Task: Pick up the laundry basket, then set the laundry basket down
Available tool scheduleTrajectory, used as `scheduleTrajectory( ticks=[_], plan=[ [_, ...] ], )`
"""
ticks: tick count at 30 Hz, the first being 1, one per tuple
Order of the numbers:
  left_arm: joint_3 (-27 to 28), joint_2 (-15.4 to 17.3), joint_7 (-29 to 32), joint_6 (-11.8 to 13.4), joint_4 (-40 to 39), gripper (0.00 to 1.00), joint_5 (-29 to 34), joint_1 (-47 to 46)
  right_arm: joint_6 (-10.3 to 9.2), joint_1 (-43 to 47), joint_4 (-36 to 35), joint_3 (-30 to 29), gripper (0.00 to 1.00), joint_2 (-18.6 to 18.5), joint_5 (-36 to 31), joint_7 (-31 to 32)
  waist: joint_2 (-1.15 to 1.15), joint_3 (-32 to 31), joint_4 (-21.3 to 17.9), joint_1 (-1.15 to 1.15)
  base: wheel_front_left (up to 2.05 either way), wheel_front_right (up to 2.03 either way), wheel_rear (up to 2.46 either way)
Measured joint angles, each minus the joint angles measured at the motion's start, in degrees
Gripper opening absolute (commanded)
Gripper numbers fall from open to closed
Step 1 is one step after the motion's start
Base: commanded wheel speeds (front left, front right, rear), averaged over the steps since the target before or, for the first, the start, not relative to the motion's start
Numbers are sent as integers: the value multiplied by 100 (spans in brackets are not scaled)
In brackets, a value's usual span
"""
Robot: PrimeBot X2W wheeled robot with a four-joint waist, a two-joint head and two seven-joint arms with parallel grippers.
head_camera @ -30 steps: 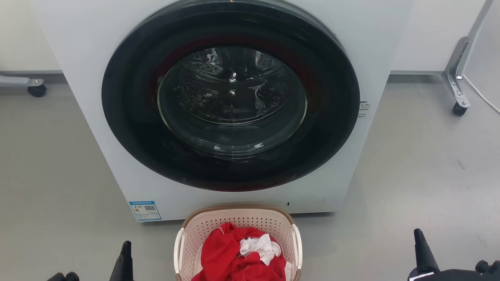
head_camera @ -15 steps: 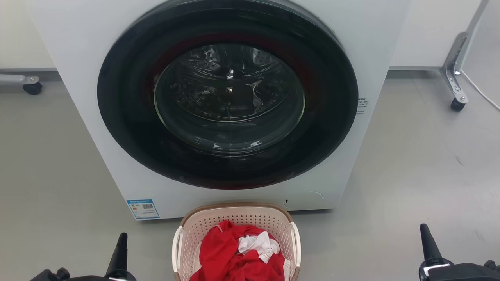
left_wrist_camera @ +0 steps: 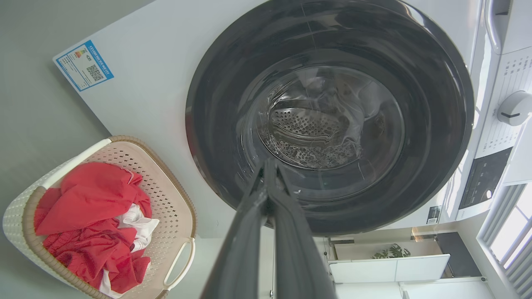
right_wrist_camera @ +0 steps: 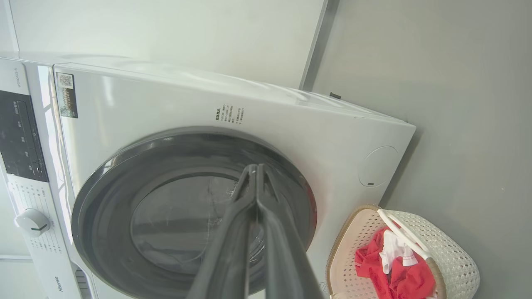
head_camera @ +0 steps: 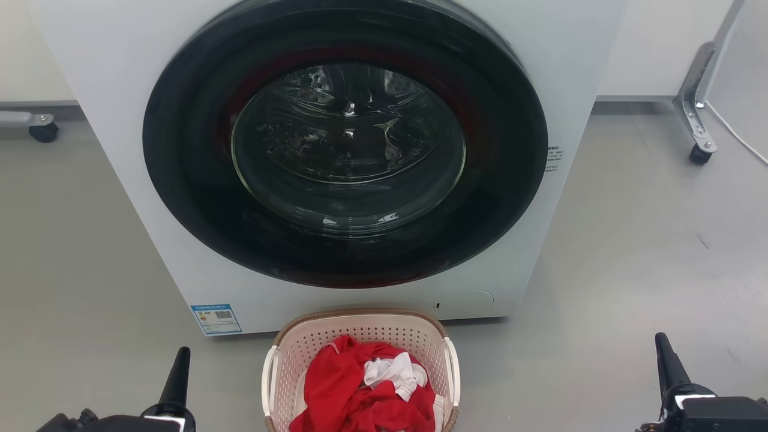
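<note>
The laundry basket, cream with perforated walls, a brown rim and white side handles, stands on the floor right in front of the washing machine, holding red and white clothes. It also shows in the left wrist view as the laundry basket and in the right wrist view as the laundry basket. My left gripper is shut, well left of the basket and apart from it. My right gripper is shut too, far to the basket's right. In both wrist views the fingers and fingers lie pressed together, holding nothing.
A white front-loading washing machine with a closed dark round door rises behind the basket. A metal frame leg on a caster stands at the right back, another caster at the left. Grey floor spreads on both sides.
The head camera has shifted, so the whole picture moved a little. Both grippers have risen further into the picture at its bottom corners, still shut. The basket has stayed put.
</note>
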Motion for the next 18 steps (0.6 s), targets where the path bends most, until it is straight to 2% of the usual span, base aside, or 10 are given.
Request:
scheduleTrajectory(
  ticks=[13, 18],
  plan=[
    [203, -48, 271, -207, 213, 0, -1091, -265, 198, -188, 242, -274, 0, 20, 1025, 260, 0, 57, -38, 0, 0, 0, 0],
    [212, -60, 287, -241, 231, 0, -1223, -352, 207, -246, 258, -296, 0, 21, 1084, 293, 0, 60, -40, 0, 0, 0, 0]
  ],
)
